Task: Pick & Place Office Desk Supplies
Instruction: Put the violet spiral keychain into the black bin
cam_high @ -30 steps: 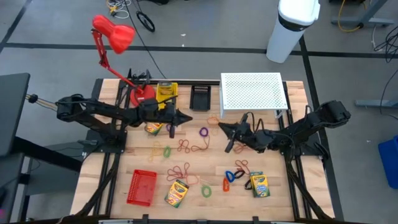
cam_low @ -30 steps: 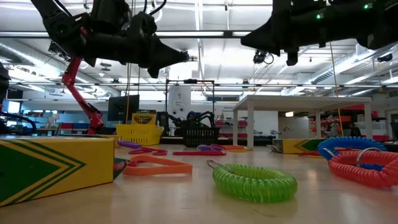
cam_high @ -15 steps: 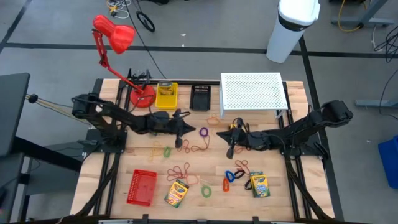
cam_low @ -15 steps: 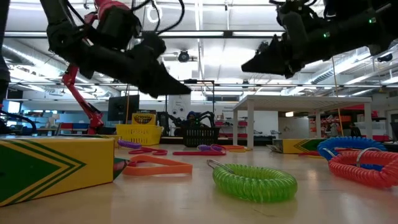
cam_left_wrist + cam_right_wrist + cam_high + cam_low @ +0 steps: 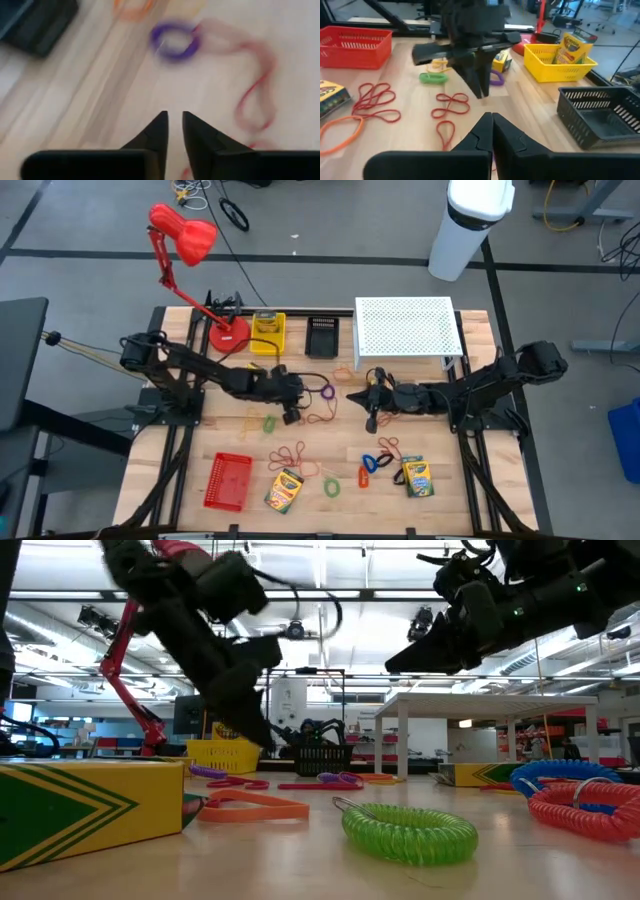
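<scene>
left gripper: jaws a small crack apart, holding nothing | purple loop and red rubber band just ahead of its tips, both blurry | right gripper: jaws pressed together, empty, its arm cut off at the edge

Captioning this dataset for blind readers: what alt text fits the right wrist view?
The right gripper, fingers shut, faces the left gripper, which points down at red rubber bands on the wooden table. A yellow bin holds a crayon box.
</scene>
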Robot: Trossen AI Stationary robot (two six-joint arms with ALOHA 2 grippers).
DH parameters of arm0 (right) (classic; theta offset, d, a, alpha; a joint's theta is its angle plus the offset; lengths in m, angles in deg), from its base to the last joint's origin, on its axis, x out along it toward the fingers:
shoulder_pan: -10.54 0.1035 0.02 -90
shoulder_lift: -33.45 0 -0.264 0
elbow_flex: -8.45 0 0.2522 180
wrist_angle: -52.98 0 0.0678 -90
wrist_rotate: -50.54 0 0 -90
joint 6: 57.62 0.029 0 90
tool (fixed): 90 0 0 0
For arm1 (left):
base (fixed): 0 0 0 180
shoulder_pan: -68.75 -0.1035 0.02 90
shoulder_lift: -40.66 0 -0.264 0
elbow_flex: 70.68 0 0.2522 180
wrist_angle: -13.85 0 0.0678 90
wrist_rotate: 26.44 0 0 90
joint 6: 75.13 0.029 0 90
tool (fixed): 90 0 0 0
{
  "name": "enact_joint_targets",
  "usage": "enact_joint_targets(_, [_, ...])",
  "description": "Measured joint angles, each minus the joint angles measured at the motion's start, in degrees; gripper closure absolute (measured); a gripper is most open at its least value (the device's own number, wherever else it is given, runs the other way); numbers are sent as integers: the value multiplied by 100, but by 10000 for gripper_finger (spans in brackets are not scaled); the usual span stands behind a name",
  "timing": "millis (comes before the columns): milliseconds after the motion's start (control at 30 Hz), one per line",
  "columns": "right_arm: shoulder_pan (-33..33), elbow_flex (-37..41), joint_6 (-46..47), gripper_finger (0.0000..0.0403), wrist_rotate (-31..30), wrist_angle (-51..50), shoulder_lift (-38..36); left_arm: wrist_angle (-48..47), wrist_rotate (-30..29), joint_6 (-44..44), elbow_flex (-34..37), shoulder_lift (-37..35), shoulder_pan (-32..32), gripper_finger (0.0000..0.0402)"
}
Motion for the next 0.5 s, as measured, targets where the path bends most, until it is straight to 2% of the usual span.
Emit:
enact_joint_targets(100, [-6,0,5,394,101,-100,0,-1610,-296,-220,-496,-2,-24,299])
enact_joint_targets(200, [0,0,2,393,155,-177,1,-2562,-398,-330,-882,-7,-123,270])
enact_joint_targets(333, [-2,0,-13,399,162,-218,0,-2793,123,-514,-898,-12,-510,238])
enact_joint_targets(500, [0,0,-4,393,278,-199,0,-2807,16,-483,-782,-9,-1053,219])
